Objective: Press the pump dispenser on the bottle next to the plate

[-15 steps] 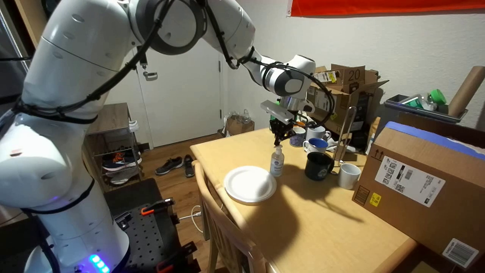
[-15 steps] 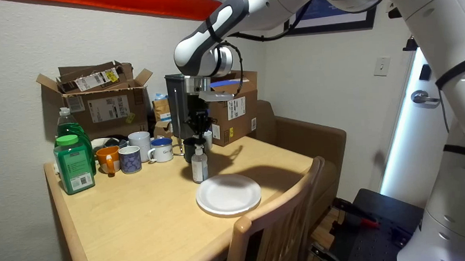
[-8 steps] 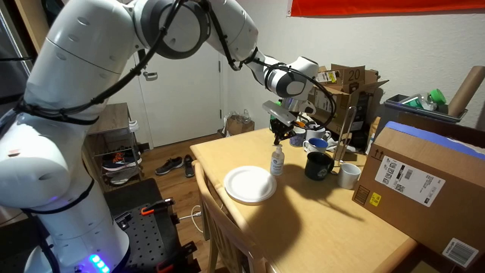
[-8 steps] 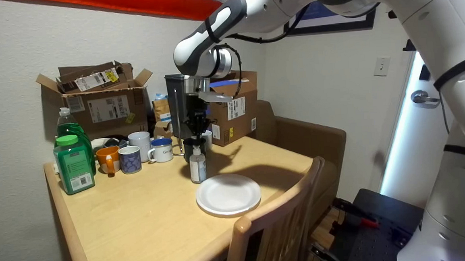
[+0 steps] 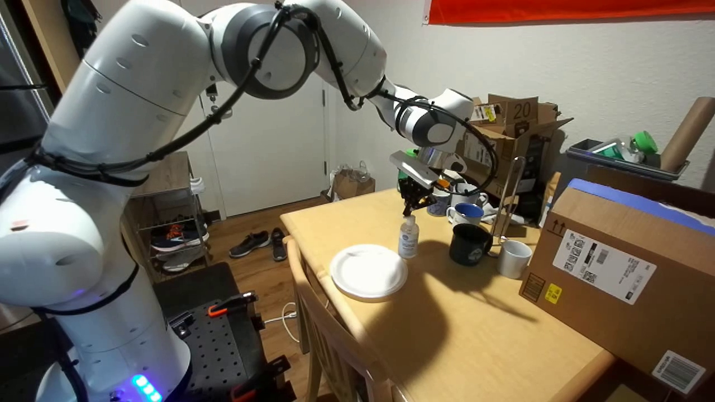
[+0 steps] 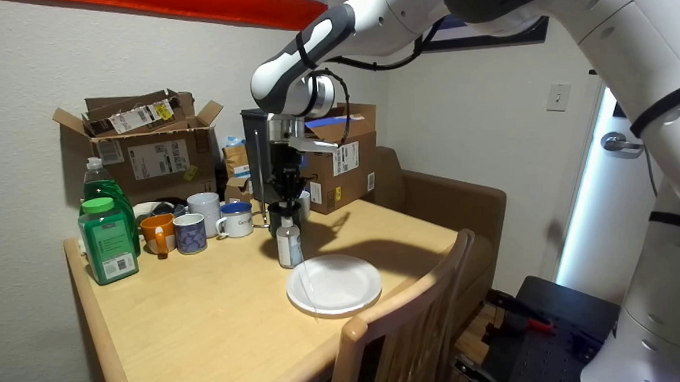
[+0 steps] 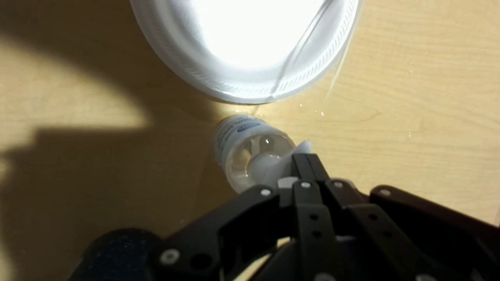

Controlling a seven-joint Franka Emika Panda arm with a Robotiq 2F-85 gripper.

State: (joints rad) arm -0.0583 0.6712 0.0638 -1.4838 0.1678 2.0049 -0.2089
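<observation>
The small whitish bottle [image 5: 408, 242] stands on the table beside the plate, also in an exterior view [image 6: 290, 248] and the wrist view [image 7: 239, 134]. Its pump dispenser [image 7: 269, 168] looks pushed low and is partly hidden by my fingers; its nozzle tip shows past them. My gripper [image 7: 305, 155] points down with fingertips together, touching the top of the pump head. It shows above the bottle in both exterior views [image 5: 408, 212] [image 6: 285, 202]. The white plate [image 5: 370, 272] [image 6: 334, 286] [image 7: 242, 50] lies close to the bottle. Thin clear streaks of liquid cross the plate.
A dark mug [image 5: 468, 244] stands near the bottle, partly visible in the wrist view [image 7: 117, 255]. Several mugs [image 6: 190, 233] and green bottles [image 6: 109, 246] stand farther off. A large cardboard box [image 5: 625, 279] and a wooden chair [image 5: 329, 329] flank the table.
The arm has lowered slightly and the pump head sits lower on the bottle. The bottle has shifted slightly. A thin liquid streak over the plate shows now that was absent before.
</observation>
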